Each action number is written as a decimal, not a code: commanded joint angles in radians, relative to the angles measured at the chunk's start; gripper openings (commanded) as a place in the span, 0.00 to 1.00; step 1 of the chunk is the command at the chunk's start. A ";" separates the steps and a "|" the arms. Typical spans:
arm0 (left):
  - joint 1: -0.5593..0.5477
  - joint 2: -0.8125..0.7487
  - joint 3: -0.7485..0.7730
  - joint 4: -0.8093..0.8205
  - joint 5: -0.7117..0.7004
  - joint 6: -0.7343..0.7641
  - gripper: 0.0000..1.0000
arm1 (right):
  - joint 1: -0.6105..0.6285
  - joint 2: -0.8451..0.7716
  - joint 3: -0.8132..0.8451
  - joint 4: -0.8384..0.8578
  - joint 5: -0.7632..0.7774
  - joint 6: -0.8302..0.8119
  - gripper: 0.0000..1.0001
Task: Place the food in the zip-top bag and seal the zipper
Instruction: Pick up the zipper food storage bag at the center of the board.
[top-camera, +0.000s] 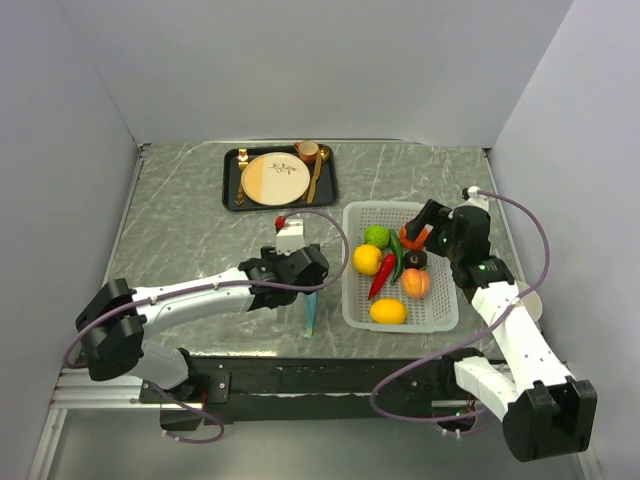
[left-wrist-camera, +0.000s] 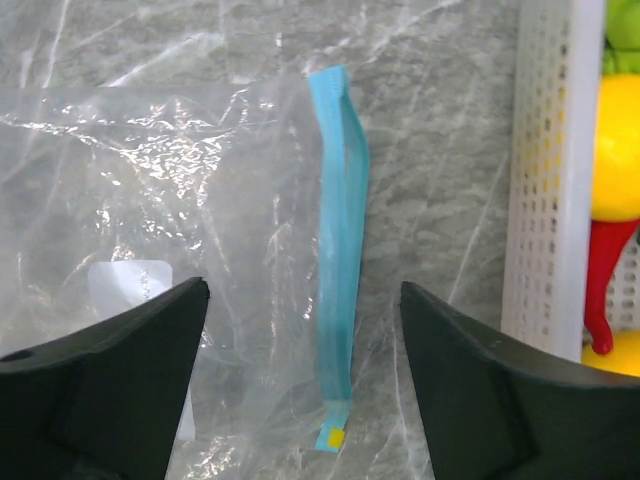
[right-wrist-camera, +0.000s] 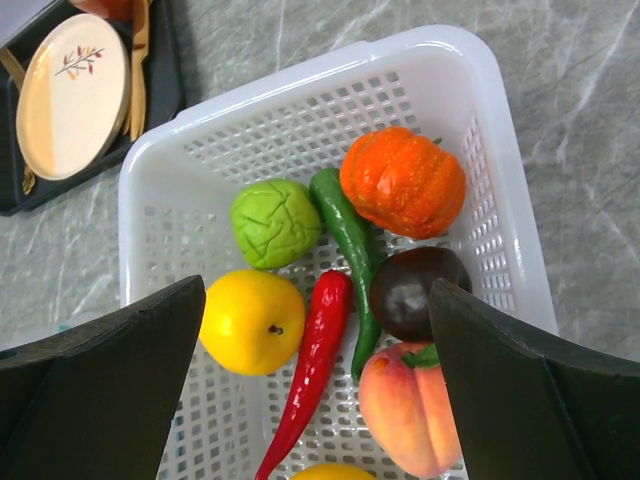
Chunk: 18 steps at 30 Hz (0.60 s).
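The grey marbled table (top-camera: 180, 220) fills the middle of the overhead view. At its centre-right sits a white rectangular mesh basket (right-wrist-camera: 300, 75), with the clear floppy plastic zip-top bag (left-wrist-camera: 150, 180) flat just to its left. The left tool (left-wrist-camera: 302, 290) hovers spread over the bag. The right tool (right-wrist-camera: 318, 290), also spread, hangs over the toy food in the basket: orange peach (right-wrist-camera: 405, 405), yellow lemon (right-wrist-camera: 252, 320), green cabbage (right-wrist-camera: 275, 222), red chili (right-wrist-camera: 310, 370). The light blue zipper strip (left-wrist-camera: 338, 260) lines the bag's right edge.

Clear bag (left-wrist-camera: 150, 180) crinkling; zipper (left-wrist-camera: 340, 280) running light blue, tipped yellow; label (left-wrist-camera: 130, 290) showing white. Basket (right-wrist-camera: 300, 100) showing white mesh. Inside, showing: yellow lemon (right-wrist-camera: 252, 320), red chili (right-wrist-camera: 312, 370), green chili (right-wrist-camera: 350, 240), green cabbage (right-wrist-camera: 275, 222), orange pumpkin (right-wrist-camera: 402, 180), pink-orange peach (right-wrist-camera: 410, 405). Plate (right-wrist-camera: 72, 95) showing cream and tan halves, leaf sprig. Tray (top-camera: 234, 190) showing black. Table (top-camera: 180, 230) showing grey marbling.
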 joint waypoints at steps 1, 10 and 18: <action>-0.001 0.047 0.027 -0.041 -0.075 -0.055 0.69 | -0.002 -0.033 0.015 -0.013 -0.034 0.012 1.00; 0.005 0.065 0.049 -0.070 -0.107 -0.042 0.18 | 0.012 -0.057 -0.010 0.014 -0.192 -0.003 1.00; 0.028 -0.092 0.030 -0.017 -0.108 0.090 0.01 | 0.206 -0.005 -0.019 0.136 -0.304 0.035 0.88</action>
